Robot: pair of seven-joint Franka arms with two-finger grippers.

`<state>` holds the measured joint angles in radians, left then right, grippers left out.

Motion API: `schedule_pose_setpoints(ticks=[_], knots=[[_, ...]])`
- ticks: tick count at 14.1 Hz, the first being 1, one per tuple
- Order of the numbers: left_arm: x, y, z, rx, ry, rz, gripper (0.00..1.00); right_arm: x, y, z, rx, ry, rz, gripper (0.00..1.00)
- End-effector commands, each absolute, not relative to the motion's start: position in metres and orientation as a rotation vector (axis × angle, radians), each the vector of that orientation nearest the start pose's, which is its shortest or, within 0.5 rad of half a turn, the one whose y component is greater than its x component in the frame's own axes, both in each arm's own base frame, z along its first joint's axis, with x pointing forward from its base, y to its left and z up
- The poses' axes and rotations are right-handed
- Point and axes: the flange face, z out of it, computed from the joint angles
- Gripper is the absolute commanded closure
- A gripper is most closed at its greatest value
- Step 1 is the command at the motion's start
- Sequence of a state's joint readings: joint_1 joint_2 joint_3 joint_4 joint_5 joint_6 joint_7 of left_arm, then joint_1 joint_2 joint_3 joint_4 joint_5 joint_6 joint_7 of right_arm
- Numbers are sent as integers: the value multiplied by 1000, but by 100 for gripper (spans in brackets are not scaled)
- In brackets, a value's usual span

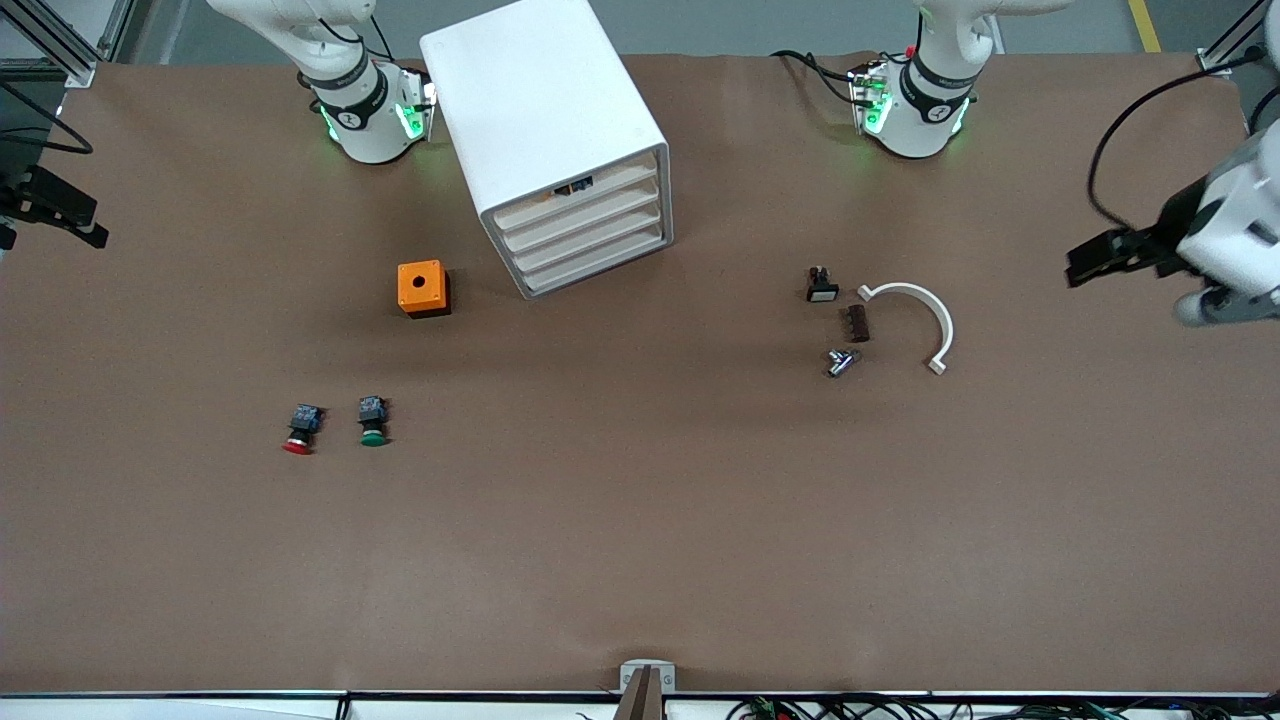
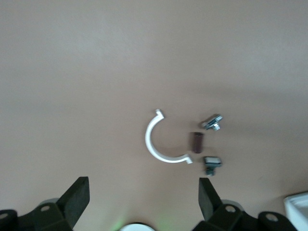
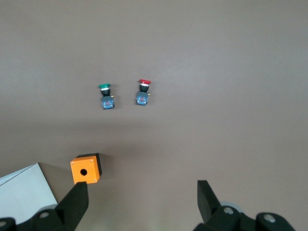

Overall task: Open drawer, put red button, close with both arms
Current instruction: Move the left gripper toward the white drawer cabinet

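Note:
The white cabinet (image 1: pixel 545 110) stands near the right arm's base, and its corner shows in the right wrist view (image 3: pixel 21 192). All four drawers are shut, and the drawer (image 1: pixel 590 214) is second from the top. The red button (image 1: pixel 299 430) lies on its side toward the right arm's end of the table, beside a green-capped one (image 1: pixel 373 422). Both show in the right wrist view, red (image 3: pixel 143 92) and green (image 3: pixel 106 95). My right gripper (image 3: pixel 142 202) is open and empty, held high at its end of the table (image 1: pixel 90 222). My left gripper (image 2: pixel 143 197) is open and empty, high at the other end (image 1: pixel 1085 262).
An orange box with a round hole (image 1: pixel 422 288) sits beside the cabinet, nearer the front camera. Toward the left arm's end lie a white half-ring clamp (image 1: pixel 915 320), a small white-faced switch (image 1: pixel 822 286), a brown block (image 1: pixel 855 323) and a metal bolt (image 1: pixel 840 362).

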<state>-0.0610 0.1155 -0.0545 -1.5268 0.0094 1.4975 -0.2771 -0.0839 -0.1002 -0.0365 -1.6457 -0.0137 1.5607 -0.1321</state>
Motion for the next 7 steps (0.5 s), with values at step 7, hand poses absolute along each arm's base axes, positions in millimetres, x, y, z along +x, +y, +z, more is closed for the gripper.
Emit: schedule_pose_setpoints(ticks=[7], knots=[[581,-259,417,-2747,-1096,540,0,581,-89,552,-3191,-23,116,0]])
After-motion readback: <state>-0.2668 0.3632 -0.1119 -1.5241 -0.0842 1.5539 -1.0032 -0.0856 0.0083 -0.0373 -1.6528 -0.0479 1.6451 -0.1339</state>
